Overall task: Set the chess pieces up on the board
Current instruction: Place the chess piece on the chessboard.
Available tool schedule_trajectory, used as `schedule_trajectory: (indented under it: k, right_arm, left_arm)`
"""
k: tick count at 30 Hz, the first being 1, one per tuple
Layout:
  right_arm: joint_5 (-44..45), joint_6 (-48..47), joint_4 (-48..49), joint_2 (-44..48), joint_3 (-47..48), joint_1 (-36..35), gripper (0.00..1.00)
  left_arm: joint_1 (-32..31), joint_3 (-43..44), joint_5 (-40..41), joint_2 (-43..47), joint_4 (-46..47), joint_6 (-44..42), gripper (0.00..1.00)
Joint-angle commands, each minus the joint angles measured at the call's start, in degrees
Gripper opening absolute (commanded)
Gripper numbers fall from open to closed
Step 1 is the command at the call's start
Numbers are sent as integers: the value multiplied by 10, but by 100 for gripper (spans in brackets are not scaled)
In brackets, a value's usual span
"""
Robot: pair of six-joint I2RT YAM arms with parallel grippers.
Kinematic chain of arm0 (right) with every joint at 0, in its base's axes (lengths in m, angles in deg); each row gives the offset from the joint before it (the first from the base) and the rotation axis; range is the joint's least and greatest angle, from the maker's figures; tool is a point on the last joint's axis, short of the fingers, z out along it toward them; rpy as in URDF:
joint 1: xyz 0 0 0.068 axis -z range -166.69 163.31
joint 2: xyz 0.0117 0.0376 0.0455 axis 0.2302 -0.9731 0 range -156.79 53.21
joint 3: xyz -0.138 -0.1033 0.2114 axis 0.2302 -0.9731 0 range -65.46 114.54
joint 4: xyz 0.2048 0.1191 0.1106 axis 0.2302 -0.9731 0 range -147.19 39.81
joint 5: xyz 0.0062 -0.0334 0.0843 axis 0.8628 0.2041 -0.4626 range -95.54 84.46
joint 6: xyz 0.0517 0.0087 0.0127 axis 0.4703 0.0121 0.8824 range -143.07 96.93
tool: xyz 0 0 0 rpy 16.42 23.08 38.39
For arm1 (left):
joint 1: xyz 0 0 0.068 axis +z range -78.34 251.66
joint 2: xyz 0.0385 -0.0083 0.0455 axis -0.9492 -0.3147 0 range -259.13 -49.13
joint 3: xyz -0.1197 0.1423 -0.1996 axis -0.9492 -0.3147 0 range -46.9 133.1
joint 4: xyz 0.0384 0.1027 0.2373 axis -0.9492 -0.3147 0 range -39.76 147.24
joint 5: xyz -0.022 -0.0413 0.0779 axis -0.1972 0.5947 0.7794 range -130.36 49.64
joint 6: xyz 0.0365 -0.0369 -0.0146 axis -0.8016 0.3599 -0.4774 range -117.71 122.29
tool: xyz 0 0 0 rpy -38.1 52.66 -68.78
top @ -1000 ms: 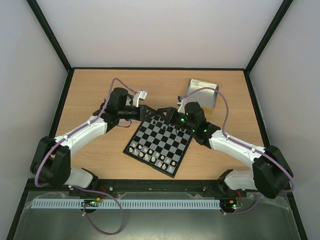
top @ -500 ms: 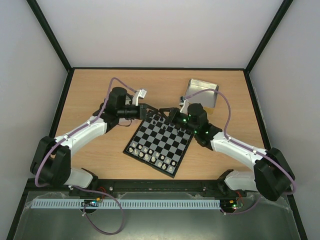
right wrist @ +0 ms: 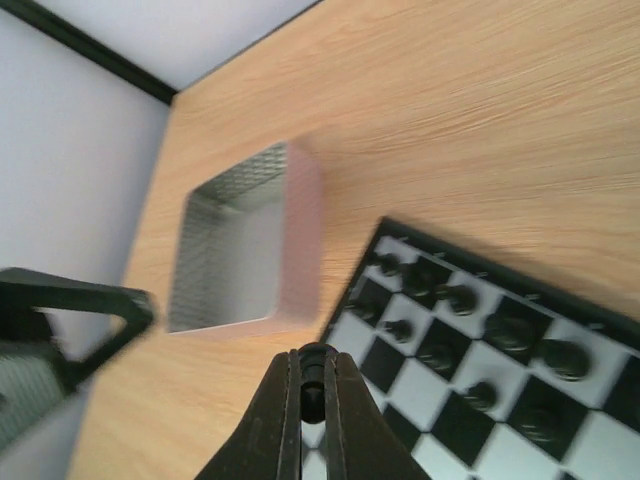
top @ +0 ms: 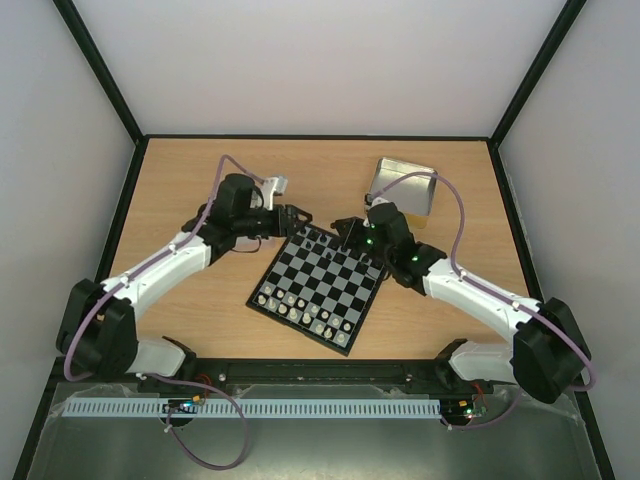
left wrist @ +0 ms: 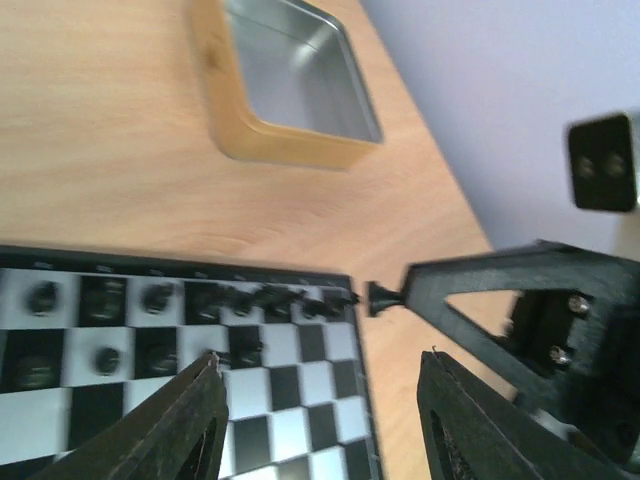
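The board [top: 318, 283] lies at the table's middle. Black chess pieces [top: 322, 240] stand in its far rows and pale ones in its near rows. My right gripper [top: 344, 229] hovers at the board's far corner, shut on one black piece [right wrist: 318, 362]. That piece also shows in the left wrist view [left wrist: 380, 297], just off the board's rim [left wrist: 362, 330]. My left gripper [top: 300, 213] is open and empty at the board's far edge, a little left of the right one; the left wrist view shows its jaws [left wrist: 322, 358] wide apart above the board's corner.
A shiny metal tray [top: 405, 186] stands tilted at the back right, behind the right gripper; it also shows in the left wrist view [left wrist: 290, 85]. Bare wood surrounds the board.
Half a second ago the two grippers met tip to tip over the board's far edge. They have now parted: the left drew back to the left, and the right still holds the black piece.
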Motion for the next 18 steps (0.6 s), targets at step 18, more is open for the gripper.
schedule_trajectory:
  k: [18]
  right_arm:
    - [152,-79,-285,-98,84,-39,2]
  left_arm:
    - [13,-17,501,216,-86,-123,68]
